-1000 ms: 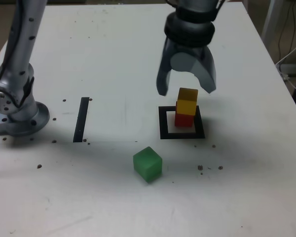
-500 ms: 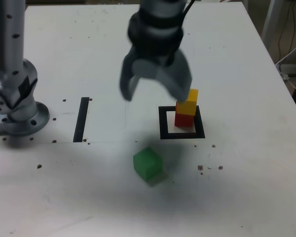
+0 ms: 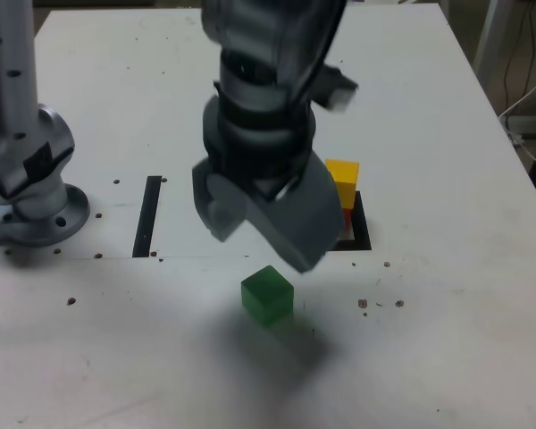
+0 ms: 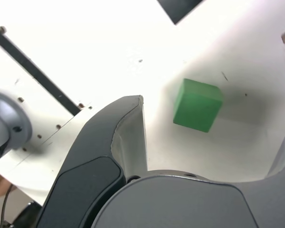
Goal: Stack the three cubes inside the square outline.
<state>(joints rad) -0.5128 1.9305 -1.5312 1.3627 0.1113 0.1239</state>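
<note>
My gripper (image 3: 259,243) hangs open just above the green cube (image 3: 267,295), which lies on the white table in front of the square outline (image 3: 363,234). In the wrist view the green cube (image 4: 198,104) sits between my spread fingers (image 4: 121,142), touching neither. The yellow cube (image 3: 343,177) stands on the red cube (image 3: 347,219) inside the outline; my gripper hides most of the red cube and the outline's left part. A corner of the outline (image 4: 178,7) shows in the wrist view.
A straight black tape strip (image 3: 147,214) lies toward the exterior view's left, and beyond it stands the arm's grey base (image 3: 31,192). Small dark specks (image 3: 380,304) dot the table. Cables (image 3: 527,80) hang off the table's right edge.
My gripper has moved from over the yellow-on-red stack toward the exterior view's left and forward, coming over the green cube. The cubes have not moved.
</note>
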